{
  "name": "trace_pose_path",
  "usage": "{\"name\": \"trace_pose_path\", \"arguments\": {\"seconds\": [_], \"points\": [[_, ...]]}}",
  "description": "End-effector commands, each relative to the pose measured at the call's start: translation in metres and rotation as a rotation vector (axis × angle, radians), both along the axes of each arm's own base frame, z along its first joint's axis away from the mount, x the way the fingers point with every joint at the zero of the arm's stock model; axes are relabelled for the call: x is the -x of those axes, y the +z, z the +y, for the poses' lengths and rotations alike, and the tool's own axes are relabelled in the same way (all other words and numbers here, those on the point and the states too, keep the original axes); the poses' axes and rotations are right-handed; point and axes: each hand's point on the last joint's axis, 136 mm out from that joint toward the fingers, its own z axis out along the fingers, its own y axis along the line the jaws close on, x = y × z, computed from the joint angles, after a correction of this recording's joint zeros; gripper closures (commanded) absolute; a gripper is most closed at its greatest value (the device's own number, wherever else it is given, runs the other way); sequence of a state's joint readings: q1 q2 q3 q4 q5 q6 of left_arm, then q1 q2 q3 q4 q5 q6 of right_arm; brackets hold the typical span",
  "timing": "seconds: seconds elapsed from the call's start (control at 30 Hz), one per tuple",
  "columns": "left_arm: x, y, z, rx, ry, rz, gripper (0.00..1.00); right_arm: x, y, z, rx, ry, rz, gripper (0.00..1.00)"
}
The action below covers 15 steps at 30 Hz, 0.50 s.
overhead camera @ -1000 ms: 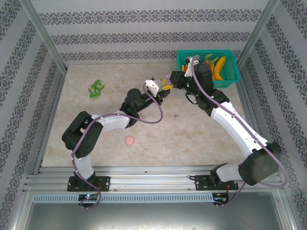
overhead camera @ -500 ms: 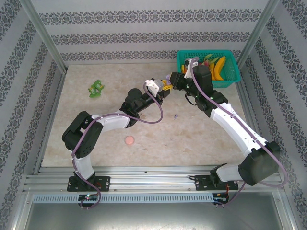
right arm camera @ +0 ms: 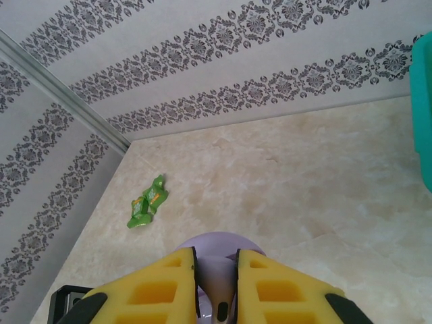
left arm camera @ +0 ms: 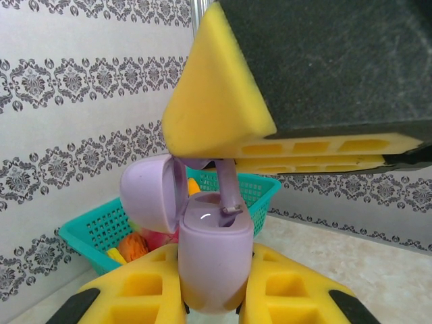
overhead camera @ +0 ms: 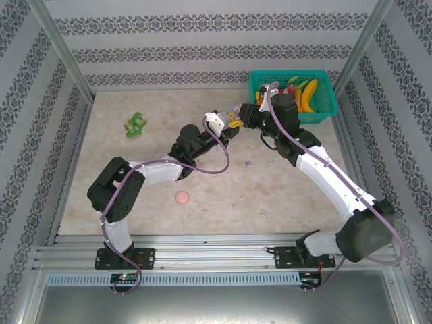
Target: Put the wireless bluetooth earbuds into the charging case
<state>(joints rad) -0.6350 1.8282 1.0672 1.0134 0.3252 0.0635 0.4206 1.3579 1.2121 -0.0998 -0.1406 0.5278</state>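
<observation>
Lilac earbud (left arm camera: 228, 185) held stem-down at open lilac case (left arm camera: 212, 263), raised off desk (overhead camera: 283, 196) near basket (overhead camera: 327, 108). Right gripper (right arm camera: 216, 277) jaws clamped on earbud's upper end; left gripper (left arm camera: 216, 297) jaws clamped on case body. Earbud judged very light, rigid, glossy, slip-prone; best gripped high, stem tip left free. Desk smooth, marbled; spare earbud (overhead camera: 248, 164) lying loose. Patterned walls close around.

left tool (overhead camera: 227, 124) and right tool (overhead camera: 239, 112) meet near the teal basket (overhead camera: 331, 94).
</observation>
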Motion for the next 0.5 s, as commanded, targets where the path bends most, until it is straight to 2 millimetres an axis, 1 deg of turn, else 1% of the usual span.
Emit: {"name": "trace_pose_path", "arguments": {"seconds": [0.0, 0.3, 0.47], "points": [[0.0091, 0.0448, -0.0053, 0.077, -0.030, -0.106, 1.00, 0.0109, -0.0176, 0.0020, 0.019, 0.033, 0.053, 0.84], [0.0079, 0.0433, -0.0053, 0.075, -0.026, -0.104, 1.00, 0.0125, -0.0217, 0.0015, 0.030, 0.038, 0.059, 0.84], [0.0080, 0.0441, -0.0057, 0.076, -0.029, -0.103, 1.00, 0.0136, -0.0247, 0.0074, 0.050, 0.074, 0.065, 0.86]]}}
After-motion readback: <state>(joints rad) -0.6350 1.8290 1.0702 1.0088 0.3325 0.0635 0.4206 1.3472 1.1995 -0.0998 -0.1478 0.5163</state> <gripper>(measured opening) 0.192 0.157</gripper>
